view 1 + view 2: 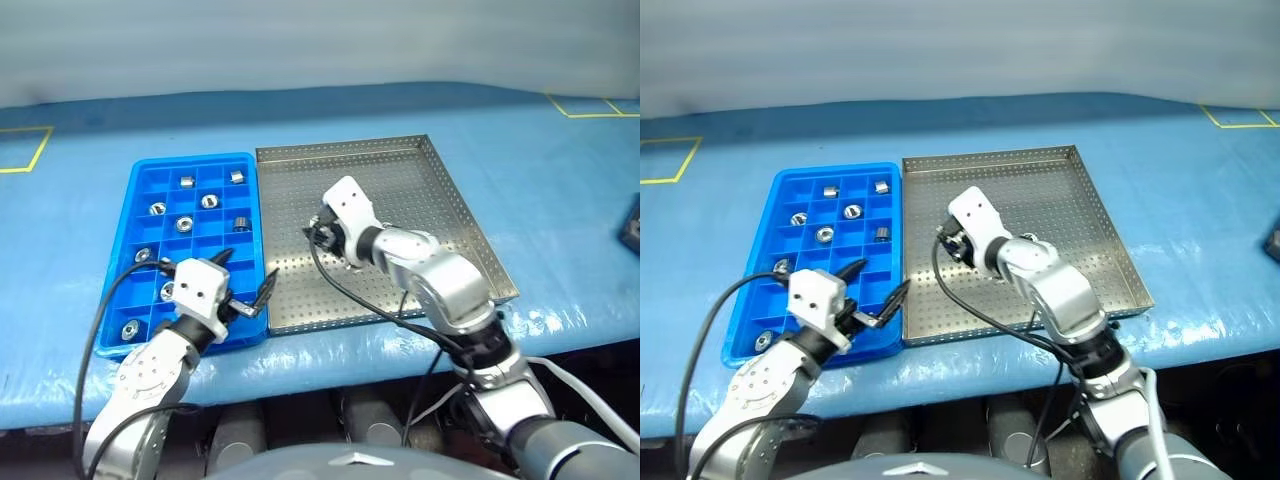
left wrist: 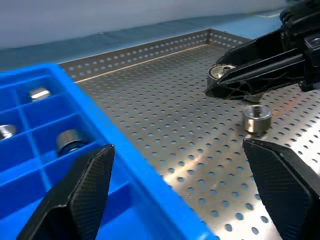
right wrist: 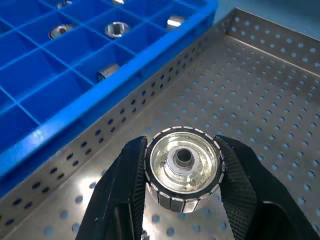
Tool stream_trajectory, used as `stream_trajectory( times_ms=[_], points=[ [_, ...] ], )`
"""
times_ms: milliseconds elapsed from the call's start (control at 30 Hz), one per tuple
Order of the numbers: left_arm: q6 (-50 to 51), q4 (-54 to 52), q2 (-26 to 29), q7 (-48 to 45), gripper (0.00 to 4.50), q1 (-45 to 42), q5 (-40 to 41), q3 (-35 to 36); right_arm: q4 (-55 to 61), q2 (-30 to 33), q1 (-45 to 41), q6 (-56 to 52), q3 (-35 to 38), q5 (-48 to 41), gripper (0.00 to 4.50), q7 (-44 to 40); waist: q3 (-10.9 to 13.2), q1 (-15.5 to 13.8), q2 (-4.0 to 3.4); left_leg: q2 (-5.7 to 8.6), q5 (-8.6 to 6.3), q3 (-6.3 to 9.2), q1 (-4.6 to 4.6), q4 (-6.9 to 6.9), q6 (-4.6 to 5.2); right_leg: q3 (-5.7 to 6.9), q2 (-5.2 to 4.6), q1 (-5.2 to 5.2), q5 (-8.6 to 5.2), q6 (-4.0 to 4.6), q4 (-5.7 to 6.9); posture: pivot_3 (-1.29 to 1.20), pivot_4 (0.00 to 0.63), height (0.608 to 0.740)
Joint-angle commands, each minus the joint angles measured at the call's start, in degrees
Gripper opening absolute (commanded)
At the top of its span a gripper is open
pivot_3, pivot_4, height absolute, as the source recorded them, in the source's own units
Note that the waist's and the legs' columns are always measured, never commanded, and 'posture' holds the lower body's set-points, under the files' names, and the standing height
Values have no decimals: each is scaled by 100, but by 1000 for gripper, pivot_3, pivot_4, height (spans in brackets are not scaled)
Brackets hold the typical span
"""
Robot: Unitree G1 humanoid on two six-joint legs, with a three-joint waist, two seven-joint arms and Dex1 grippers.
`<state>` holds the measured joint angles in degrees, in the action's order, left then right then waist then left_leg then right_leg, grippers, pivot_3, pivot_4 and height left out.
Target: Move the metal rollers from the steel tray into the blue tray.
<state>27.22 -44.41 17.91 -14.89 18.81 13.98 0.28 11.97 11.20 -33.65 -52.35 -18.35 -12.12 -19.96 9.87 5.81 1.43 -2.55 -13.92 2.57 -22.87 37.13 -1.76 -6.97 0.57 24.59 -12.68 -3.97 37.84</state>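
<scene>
Polished steel, the small ring-like metal roller (image 3: 183, 169) held across its ribbed outer wall by the right gripper (image 3: 183, 172) looks rigid, dense and slippery. It hangs above the perforated steel tray (image 1: 455, 200), right of the blue compartmented plastic tray (image 1: 147, 180). The left gripper (image 1: 245, 290) has its fingers wide and empty over the blue tray's near edge.

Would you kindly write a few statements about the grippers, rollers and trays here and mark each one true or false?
1. The right gripper is shut on a metal roller. True.
2. The left gripper holds a roller. False: it is open and holds nothing.
3. The blue tray already has several rollers in its compartments. True.
4. The steel tray lies to the robot's left of the blue tray. False: it lies to its right.
5. One loose roller remains on the steel tray. True.
</scene>
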Motion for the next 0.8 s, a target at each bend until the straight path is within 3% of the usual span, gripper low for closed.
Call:
stream_trajectory(
  times_ms=[33, 367, 600, 800],
  points=[
    [-111, -587, -107, 240, 4500, 251, -41, 276, -399, -282, -332, 673, -57, 144, 1696, -63, 0, -157, -1, 0, 0, 2, -1, -2, 0, 2, 0, 0, -1, 1, -1, 192, 150, 740],
    [-295, -1300, -658, 916, 4500, 1341, -423, 498, -1808, -1254, -829, 1761, -326, 303, 1696, -489, 2, -805, -2, 0, 0, 6, -2, 0, -1, 15, -2, 0, -23, 40, -3, 388, 150, 740],
    [-577, -1451, -925, 1009, 4500, 1913, -520, 546, -2949, -1611, -889, 2505, -424, 504, 1696, -836, 3, -1046, -5, -2, 0, 3, -2, -2, -1, 16, -2, 3, -28, 47, -6, 437, 150, 740],
    [-624, -1399, -934, 966, 4500, 1876, -500, 552, -3330, -1644, -918, 2640, -236, 611, 1696, -885, 6, -1164, -9, -2, 0, 2, -5, -4, -2, 18, -2, 8, -29, 48, -6, 411, 150, 740]
  ],
)
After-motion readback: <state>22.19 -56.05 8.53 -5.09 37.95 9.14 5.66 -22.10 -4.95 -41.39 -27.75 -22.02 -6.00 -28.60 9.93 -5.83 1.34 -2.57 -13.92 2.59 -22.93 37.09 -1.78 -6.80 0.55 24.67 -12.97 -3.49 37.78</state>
